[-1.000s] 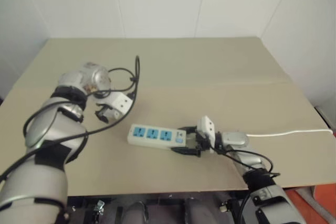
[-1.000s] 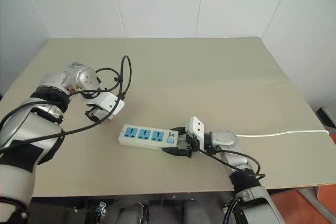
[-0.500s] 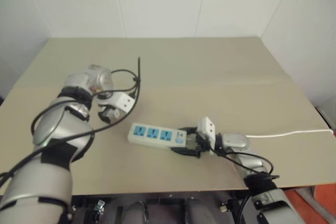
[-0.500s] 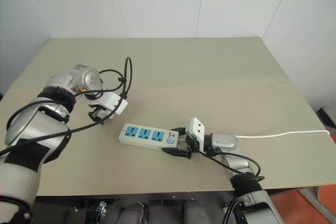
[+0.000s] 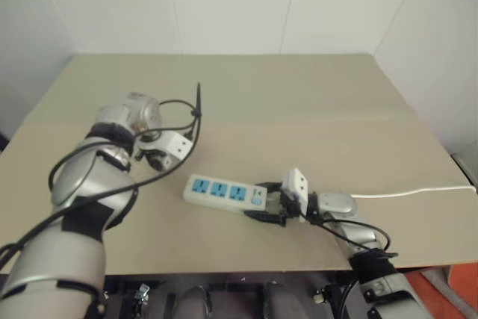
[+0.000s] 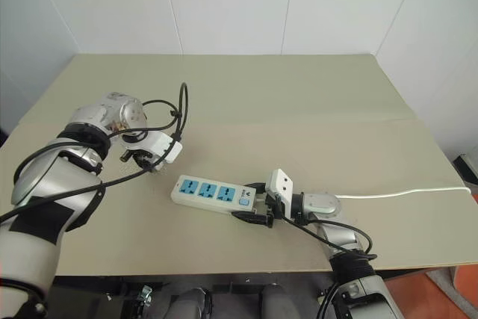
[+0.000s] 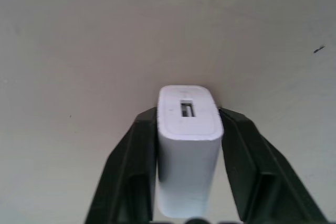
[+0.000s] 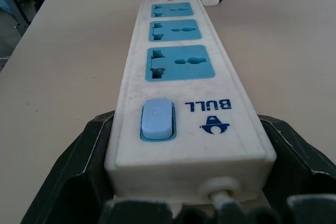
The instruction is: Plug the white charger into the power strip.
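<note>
Looking from the head, the power strip [image 6: 213, 193] lay mid-table [image 6: 299, 102], its switch end pinched by the right tool [image 6: 254, 213]; nothing blocked the sockets. At the left wrist, the left tool [image 7: 186, 129] clamped the white charger [image 7: 188, 150]: light, rigid, slick-sided, best gripped across its flats.

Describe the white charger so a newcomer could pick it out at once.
On the tan table, look beyond the power strip's free end. There the left gripper clamps the white charger, a small boxy block with one slot, unlike the long three-socket bar.
</note>
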Motion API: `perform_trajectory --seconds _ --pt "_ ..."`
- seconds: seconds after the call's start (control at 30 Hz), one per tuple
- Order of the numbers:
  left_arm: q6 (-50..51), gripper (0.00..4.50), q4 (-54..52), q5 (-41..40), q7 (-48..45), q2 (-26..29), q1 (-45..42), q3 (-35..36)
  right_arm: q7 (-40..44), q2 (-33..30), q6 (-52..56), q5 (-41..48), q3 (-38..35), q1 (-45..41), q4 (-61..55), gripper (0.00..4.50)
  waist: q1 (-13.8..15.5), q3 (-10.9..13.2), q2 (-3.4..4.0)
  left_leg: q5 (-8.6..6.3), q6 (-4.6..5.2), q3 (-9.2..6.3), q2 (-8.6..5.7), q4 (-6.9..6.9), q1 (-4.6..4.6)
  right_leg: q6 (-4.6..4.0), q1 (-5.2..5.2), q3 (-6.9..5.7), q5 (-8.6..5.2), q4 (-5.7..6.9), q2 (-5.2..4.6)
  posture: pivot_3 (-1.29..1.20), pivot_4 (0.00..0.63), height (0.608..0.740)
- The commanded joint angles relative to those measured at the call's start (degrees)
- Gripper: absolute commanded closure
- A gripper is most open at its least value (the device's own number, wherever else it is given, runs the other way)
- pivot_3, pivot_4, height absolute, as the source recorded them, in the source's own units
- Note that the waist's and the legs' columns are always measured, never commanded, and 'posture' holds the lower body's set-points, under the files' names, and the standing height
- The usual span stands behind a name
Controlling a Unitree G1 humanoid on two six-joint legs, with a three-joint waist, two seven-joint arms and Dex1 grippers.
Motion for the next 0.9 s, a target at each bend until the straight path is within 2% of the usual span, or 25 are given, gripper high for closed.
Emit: perform_trajectory --seconds 0.03,0.23,0.37,0.5,0.6,0.7,0.77,0.9 --pt "-0.05 3.49 -0.18 -0.4 -0.2 0.26 -1.4 1.16 0.17 0.37 0.59 1.32 0.0 -0.37 -0.76 1.05 -0.01 0.0 0.0 0.0 0.0 0.0 0.0 0.02 -0.02 0.0 0.0 0.0 0.0 0.01 0.0 0.0 0.15 0.74" --pt "-5.04 3.49 -2.34 -4.85 -3.21 3.05 -1.8 5.26 0.9 0.84 0.21 1.29 0.45 -0.86 0.29 1.05 -0.34 0.0 0.0 0.0 0.0 -0.02 0.01 0.04 -0.1 0.0 -0.09 0.0 0.0 0.04 0.01 0.0 0.15 0.74" --pt "-5.97 3.49 -6.74 -15.49 -12.87 5.88 -1.34 14.0 1.74 1.31 -0.16 1.19 1.01 -1.23 0.8 1.05 -0.62 0.0 0.0 0.0 0.0 -0.02 0.02 0.06 -0.16 -0.01 -0.14 -0.02 0.0 0.05 0.0 0.0 0.15 0.74" --pt "0.36 3.49 -17.1 -28.21 -15.44 8.95 2.71 19.67 4.24 1.28 -1.0 1.37 1.35 -2.16 2.46 1.05 -1.0 0.0 0.0 0.0 0.0 -0.01 0.05 0.07 -0.14 0.0 -0.15 -0.01 0.0 0.07 0.0 0.0 0.15 0.74" --pt "7.32 3.49 -28.71 -36.31 -15.44 9.76 8.52 24.51 5.5 1.42 -2.13 0.78 1.55 -3.45 4.8 1.05 -1.08 0.0 0.01 0.0 0.0 -0.01 0.08 0.07 -0.08 0.0 -0.12 0.0 0.0 0.14 0.0 0.0 0.15 0.74" --pt "18.26 3.49 -43.22 -48.81 -13.32 7.37 16.14 32.61 6.97 1.67 -3.43 0.29 1.99 -4.48 6.88 1.05 -1.11 0.0 0.01 0.0 0.0 -0.01 0.11 0.13 -0.05 -0.01 -0.11 0.0 0.01 0.19 0.01 0.0 0.15 0.74" --pt "26.15 3.49 -54.19 -55.66 -8.09 4.94 22.35 37.03 7.78 1.83 -4.47 -0.36 2.38 -5.39 8.76 1.05 -1.0 -0.01 0.0 0.0 0.0 -0.03 0.13 0.17 -0.06 -0.01 -0.11 -0.01 0.01 0.23 0.0 0.0 0.15 0.74" --pt "37.48 3.49 -74.08 -65.83 -0.75 1.77 34.26 40.53 10.17 1.56 -6.53 -1.13 2.89 -7.23 12.86 1.05 -1.38 -0.04 0.0 0.0 0.0 -0.04 0.19 0.19 0.14 -0.02 -0.09 0.08 0.02 0.45 -0.01 0.0 0.15 0.74"
